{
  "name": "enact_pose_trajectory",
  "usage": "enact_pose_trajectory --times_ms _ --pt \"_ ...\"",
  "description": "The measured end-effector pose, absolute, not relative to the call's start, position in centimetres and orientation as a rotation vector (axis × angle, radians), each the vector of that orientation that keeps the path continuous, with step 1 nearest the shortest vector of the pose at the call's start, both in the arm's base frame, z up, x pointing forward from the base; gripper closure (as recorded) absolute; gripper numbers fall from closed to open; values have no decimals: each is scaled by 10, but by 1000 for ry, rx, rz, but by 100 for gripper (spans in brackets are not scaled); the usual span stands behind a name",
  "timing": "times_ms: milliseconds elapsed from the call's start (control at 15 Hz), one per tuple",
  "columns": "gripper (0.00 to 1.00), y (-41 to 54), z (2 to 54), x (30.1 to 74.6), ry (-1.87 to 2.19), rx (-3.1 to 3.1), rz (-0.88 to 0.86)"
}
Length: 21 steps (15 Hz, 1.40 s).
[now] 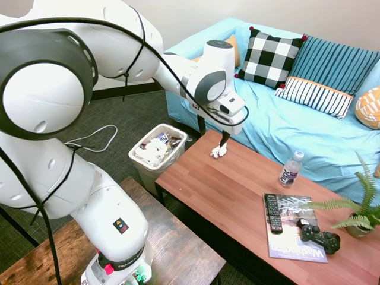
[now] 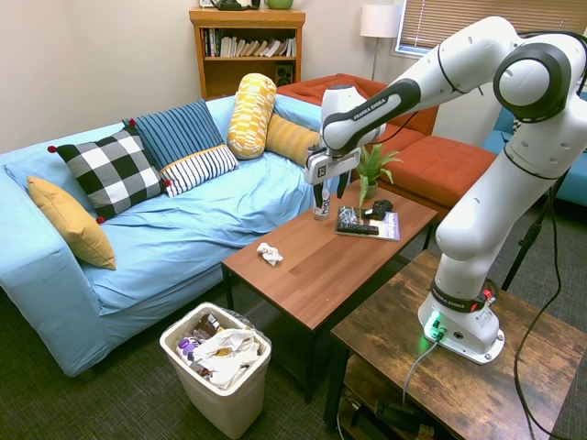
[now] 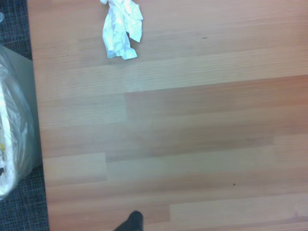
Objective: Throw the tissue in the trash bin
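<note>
From the first exterior view, the tissue point(image 1: 218, 151) is seen lying on the wooden coffee table point(image 1: 237, 196), near the end closest to the trash bin point(image 1: 157, 148); the gripper point(image 1: 214, 138) is held high over the table, off to the side of it, and nothing is gripped; whether the fingers are spread or closed cannot be told here. The bin is already stuffed with papers and wrappers; the pick-up and the drop are judged both left to do. A water bottle point(image 1: 290, 168), a magazine point(image 1: 291, 228), a remote point(image 1: 272, 212) and a game controller point(image 1: 319, 235) are spread over the far half.

From the second exterior view, the tissue point(image 2: 270, 254) is shown alone on bare wood, well apart from the gripper point(image 2: 328, 195), which hangs raised with fingers slightly parted and empty; the bin point(image 2: 220, 367) stands on grey carpet below the table's end; a blue sofa point(image 2: 138, 247) with cushions runs behind.

In the wrist view, the tissue point(image 3: 121, 29) is seen untouched on the planks; the bin's liner point(image 3: 14, 125) shows past the table edge.
</note>
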State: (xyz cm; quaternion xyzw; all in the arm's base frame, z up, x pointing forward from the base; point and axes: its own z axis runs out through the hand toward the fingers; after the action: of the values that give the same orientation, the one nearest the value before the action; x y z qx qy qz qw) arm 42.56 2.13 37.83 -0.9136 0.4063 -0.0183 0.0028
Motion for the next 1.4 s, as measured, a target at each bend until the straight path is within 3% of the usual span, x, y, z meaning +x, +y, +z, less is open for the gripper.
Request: enact_pose_trajectory --times_ms 400,933,1400 --pt "0 29 364 449 1275 -2852 -112" --pt "0 89 285 561 1182 -2929 -145" --pt "0 120 193 628 1207 -2983 -41"
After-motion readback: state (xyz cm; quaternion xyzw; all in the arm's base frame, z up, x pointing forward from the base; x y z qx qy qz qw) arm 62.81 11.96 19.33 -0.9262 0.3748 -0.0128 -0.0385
